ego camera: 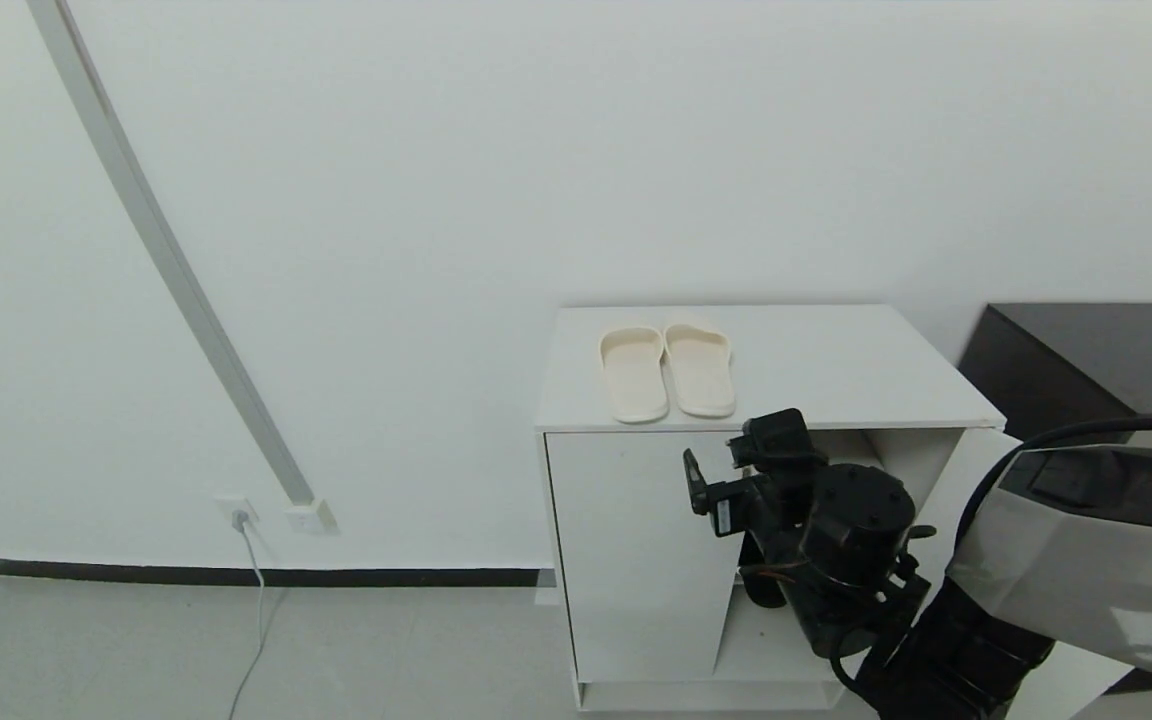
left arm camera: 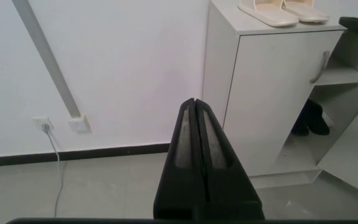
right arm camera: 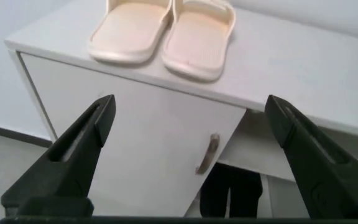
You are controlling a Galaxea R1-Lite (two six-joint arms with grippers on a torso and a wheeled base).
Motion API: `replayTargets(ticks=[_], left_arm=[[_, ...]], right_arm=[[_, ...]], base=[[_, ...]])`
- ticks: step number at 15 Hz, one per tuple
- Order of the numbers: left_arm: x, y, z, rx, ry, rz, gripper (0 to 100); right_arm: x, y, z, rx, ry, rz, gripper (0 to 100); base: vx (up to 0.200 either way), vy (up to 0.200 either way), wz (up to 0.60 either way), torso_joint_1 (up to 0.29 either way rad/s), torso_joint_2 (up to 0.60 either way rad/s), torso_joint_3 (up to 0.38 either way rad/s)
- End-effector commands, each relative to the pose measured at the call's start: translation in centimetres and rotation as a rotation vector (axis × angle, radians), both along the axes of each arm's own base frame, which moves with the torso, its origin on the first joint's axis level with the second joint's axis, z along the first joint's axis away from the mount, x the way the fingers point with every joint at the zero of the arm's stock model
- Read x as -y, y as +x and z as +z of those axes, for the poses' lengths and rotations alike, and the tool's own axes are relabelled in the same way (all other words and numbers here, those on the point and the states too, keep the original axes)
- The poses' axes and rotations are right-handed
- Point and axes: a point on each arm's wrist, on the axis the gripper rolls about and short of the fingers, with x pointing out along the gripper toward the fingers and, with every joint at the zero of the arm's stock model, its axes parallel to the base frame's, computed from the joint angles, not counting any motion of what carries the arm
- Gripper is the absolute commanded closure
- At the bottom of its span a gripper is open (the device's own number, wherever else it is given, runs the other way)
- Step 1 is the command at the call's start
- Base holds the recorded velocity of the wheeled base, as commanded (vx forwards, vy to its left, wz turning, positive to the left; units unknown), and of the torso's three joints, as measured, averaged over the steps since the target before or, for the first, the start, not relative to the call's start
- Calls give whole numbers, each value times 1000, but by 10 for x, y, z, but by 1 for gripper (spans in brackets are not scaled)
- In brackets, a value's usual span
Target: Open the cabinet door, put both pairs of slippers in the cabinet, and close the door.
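The left gripper is clenched, empty. Cream slippers are set side by side on the left part of the cabinet top; they are judged light and pliable, best pinched by the strap. The right gripper is spread wide on the near side.

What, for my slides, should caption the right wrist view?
Open right tool facing cream slippers atop the white cabinet.
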Motion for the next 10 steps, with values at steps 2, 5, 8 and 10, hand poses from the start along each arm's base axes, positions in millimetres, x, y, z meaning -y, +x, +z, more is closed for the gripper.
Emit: replayTargets(ticks=[2,5,8,10], left_arm=[[0,0,0,0,1,1,100],[0,0,0,0,2,1,100],[0,0,0,-1,1,1,100],[0,0,0,-1,1,1,100]], right_arm=[[-4,16,15,-19,1,-21,0],[-13,23,43,-93,41,-17,0],[-20,29,68,-174,95,-22,0],[-23,27,73,-236,95,-26,0]], base=[[0,0,0,0,0,0],[0,0,0,0,0,0],[0,0,0,0,0,0],[0,0,0,0,0,0]])
